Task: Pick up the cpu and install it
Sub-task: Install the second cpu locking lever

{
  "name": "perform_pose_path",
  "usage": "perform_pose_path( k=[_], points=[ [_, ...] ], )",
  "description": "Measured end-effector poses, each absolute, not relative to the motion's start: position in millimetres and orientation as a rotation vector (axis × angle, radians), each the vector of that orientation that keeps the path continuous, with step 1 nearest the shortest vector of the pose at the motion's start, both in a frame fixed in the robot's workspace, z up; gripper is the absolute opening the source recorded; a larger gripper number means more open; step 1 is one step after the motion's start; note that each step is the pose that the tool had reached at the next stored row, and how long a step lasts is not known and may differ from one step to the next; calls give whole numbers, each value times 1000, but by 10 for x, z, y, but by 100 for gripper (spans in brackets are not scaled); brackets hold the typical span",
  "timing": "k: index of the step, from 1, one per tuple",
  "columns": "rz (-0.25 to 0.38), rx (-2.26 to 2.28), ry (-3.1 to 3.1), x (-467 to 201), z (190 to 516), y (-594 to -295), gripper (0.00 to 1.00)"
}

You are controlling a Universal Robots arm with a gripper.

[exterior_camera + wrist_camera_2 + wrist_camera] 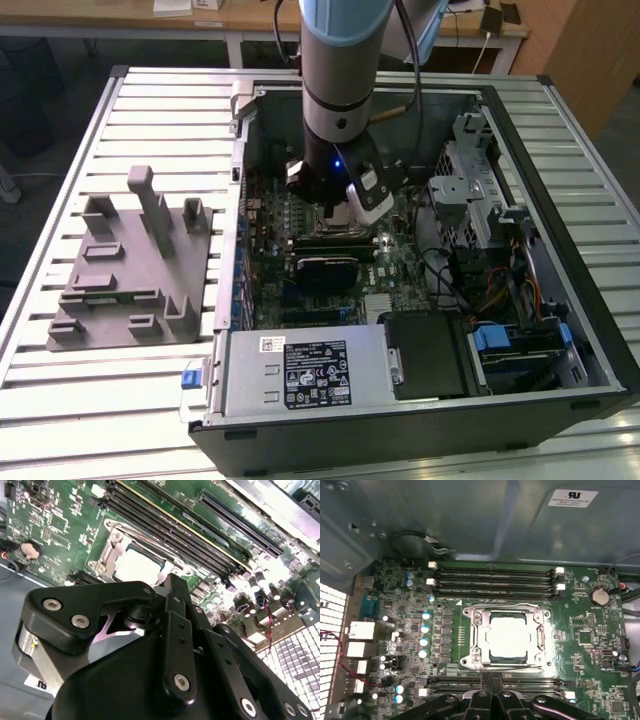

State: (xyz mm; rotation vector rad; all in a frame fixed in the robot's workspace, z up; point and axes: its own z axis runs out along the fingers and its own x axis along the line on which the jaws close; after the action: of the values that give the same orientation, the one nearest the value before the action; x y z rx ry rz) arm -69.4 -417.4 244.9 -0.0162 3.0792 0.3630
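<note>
Silver cpu (508,636) seated flat in metal socket frame (470,640) on green motherboard (585,645); same chip in second wrist view (138,566), pale top, socket bracket around it; not held. Gripper (491,682) just beside socket edge, black fingers (485,685) pressed together, nothing between them; fingertips near frame, contact not clear. Memory slots (495,575) on far side of socket, more slots between socket and gripper; coin battery (599,597) well apart from chip. Exterior view: arm (338,80) reaching down into open computer case (560,300), gripper (345,215) low over board; grey plastic fixture (130,265) with upright posts on slatted table (60,400), at exterior view's left of case.
</note>
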Motion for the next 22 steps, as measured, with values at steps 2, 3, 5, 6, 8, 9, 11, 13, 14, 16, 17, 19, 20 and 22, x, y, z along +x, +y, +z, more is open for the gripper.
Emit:
perform_pose_path(
  k=[2, 3, 5, 6, 8, 9, 11, 13, 14, 16, 17, 19, 20, 22],
  points=[
    [350, -16, 3081, -681, 2447, -4138, 11],
    [344, -16, 3082, -676, 2445, -4112, 11],
    [332, -16, 3083, -668, 2441, -4051, 11],
    [326, -16, 3083, -663, 2439, -4025, 11],
    [312, -16, 3085, -653, 2434, -3980, 11],
    [307, -16, 3085, -646, 2430, -3959, 11],
    [297, -16, 3086, -627, 2424, -3925, 11],
    [289, -15, 3087, -604, 2415, -3890, 11],
    [288, -15, 3087, -588, 2409, -3871, 11],
    [283, -15, 3088, -555, 2402, -3842, 11],
    [280, -15, 3088, -537, 2399, -3828, 11],
    [272, -15, 3089, -506, 2394, -3802, 11],
    [267, -15, 3089, -493, 2392, -3789, 11],
    [251, -15, 3091, -472, 2390, -3766, 11]
  ],
)
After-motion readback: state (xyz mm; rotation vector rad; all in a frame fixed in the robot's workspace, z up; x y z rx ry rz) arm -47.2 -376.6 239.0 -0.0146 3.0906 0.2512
